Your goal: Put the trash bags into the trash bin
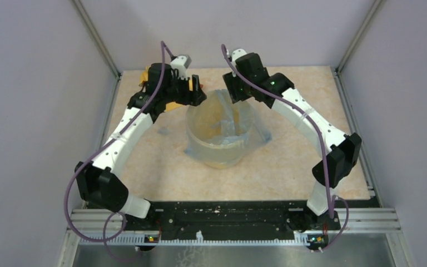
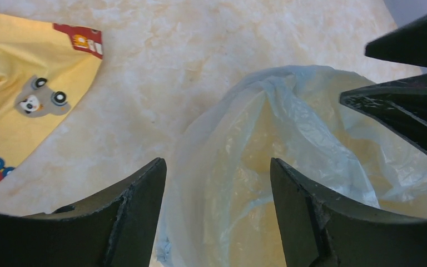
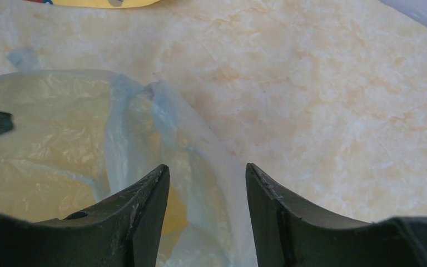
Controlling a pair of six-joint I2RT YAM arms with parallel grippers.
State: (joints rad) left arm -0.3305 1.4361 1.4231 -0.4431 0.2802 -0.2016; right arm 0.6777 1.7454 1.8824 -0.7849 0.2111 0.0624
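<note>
The trash bin (image 1: pixel 222 158), a pale yellow bucket, stands mid-table. The trash bag (image 1: pixel 225 125), thin blue-grey film, lines its inside and drapes over the rim. My left gripper (image 1: pixel 197 89) hovers at the bin's far-left rim. In the left wrist view it (image 2: pixel 217 161) is open, jaws wide apart above the bag's (image 2: pixel 311 128) edge, gripping nothing. At the far-right rim is my right gripper (image 1: pixel 234 92). The right wrist view shows it (image 3: pixel 206 166) open, straddling a raised fold of the bag (image 3: pixel 139 111) without pinching it. Yellow bin wall (image 3: pixel 175 217) shows through the film.
A yellow cloth with red and grey marks (image 2: pixel 22 94) lies rumpled at the back left, partly under the left arm (image 1: pixel 144 75). Grey enclosure walls and metal posts ring the table (image 1: pixel 289 167). The right gripper's fingers (image 2: pixel 411 111) reach into the left wrist view.
</note>
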